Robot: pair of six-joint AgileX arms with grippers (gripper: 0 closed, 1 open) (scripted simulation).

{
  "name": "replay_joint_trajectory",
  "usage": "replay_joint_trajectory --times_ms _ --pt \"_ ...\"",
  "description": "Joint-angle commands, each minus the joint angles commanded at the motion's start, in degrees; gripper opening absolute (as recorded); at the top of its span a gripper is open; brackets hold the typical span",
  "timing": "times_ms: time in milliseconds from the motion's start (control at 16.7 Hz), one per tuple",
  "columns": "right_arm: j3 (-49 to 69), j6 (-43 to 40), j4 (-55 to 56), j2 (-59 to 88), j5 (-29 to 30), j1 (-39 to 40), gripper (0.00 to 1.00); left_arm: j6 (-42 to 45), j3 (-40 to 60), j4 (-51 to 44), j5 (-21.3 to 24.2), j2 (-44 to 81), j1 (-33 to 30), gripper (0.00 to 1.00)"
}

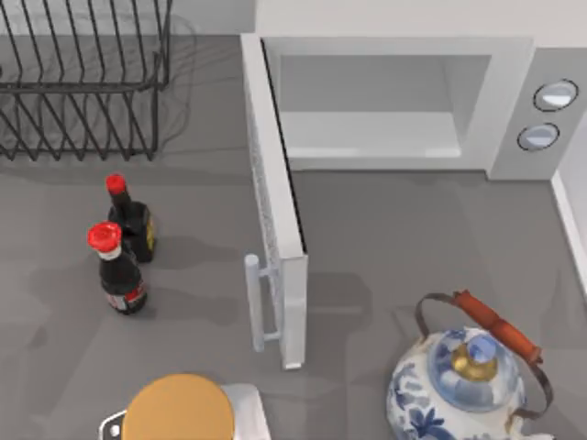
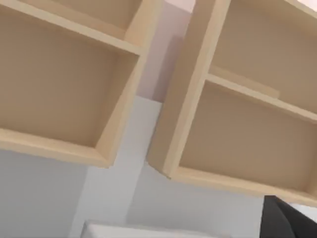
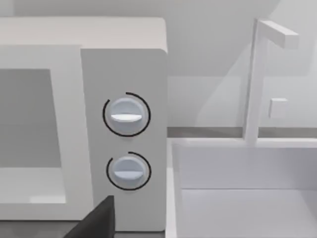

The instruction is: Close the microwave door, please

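The microwave (image 1: 514, 64) stands at the back of the table with its pale cavity (image 1: 367, 101) exposed. The microwave door (image 1: 275, 211) is swung wide open and juts toward the front, edge-on from above. Its white bar handle (image 1: 260, 307) sits on the door's left face, near the free end. Two round knobs (image 1: 555, 94) mark the control panel on the right. The right wrist view faces that panel (image 3: 126, 115), and a dark part of my right gripper (image 3: 96, 220) shows at the picture's edge. A dark part of my left gripper (image 2: 292, 218) shows below wooden wall shelves.
Two red-capped dark bottles (image 1: 119, 266) stand left of the door. A wire dish rack (image 1: 83, 82) fills the back left. A blue-and-white teapot (image 1: 463, 380) sits front right. A round tan-topped object (image 1: 179, 408) lies at the front edge. A white sink (image 3: 242, 188) adjoins the microwave.
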Motion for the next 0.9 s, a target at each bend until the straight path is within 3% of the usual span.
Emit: replay_joint_trajectory --times_ms 420,900 --pt "0.0 0.0 0.0 0.0 0.0 0.0 1.00 -26.9 49.9 -3.7 3.0 19.4 -29.7 0.00" --pt "0.0 0.0 0.0 0.0 0.0 0.0 1.00 -65.0 120.8 -8.9 7.2 47.0 -71.9 0.00"
